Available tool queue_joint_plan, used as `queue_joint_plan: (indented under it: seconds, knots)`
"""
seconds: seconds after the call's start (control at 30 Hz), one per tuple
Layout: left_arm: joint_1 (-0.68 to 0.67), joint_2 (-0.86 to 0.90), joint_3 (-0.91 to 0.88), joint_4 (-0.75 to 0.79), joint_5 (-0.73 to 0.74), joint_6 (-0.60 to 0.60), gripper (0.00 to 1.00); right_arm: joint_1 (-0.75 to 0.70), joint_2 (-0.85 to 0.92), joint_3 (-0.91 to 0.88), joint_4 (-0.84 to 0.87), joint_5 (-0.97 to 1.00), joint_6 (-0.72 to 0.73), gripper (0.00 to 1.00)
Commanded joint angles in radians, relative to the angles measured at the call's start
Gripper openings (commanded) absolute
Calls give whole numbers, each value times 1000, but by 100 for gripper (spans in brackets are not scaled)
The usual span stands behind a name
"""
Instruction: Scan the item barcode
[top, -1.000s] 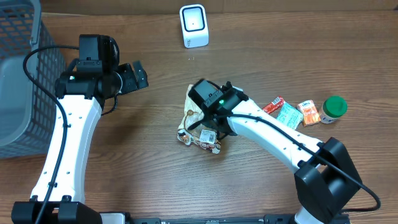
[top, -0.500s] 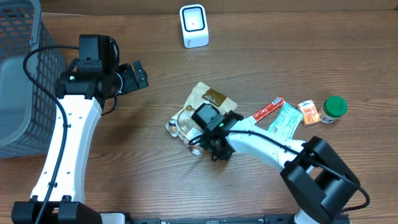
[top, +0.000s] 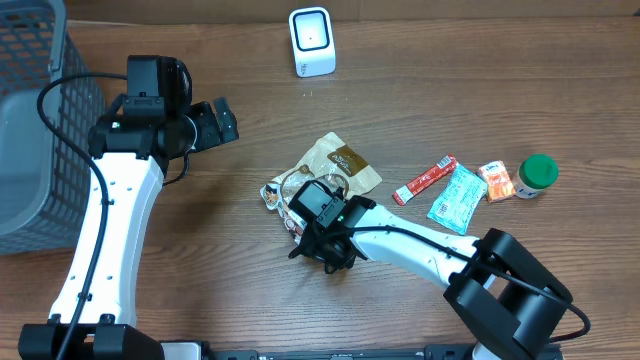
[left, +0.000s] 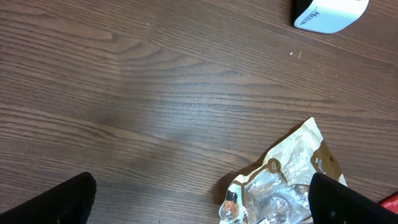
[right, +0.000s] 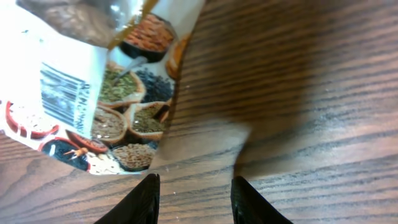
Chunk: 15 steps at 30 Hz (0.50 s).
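Brown pouch (top: 340, 160) lies before my half-open, empty right gripper (right: 196, 182); I think I must grasp it next for the scanner (top: 311, 40).

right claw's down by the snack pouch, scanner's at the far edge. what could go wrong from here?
1. The right claw has only bare table between its fingers. The pouch lies ahead and to one side, so closing may grab nothing.
2. The pouch film looks crinkled and shiny, so its barcode may read badly at the scanner.
3. The left claw is open and well away, so there is no backup if the pouch slips.
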Motion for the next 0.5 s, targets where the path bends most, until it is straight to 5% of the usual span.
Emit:
queue_joint_plan:
  seconds: [0.0, 0.33, 0.47]
  knots:
    - [3, -6, 8, 2, -2, 27, 100, -11, -6, 27, 49, -8, -90, 42]
    - [3, -6, 8, 2, -2, 27, 100, -10, -6, 26, 214, -8, -165, 42]
    - [3, -6, 8, 2, -2, 27, 100, -10, -6, 27, 282, -45, -288, 31]
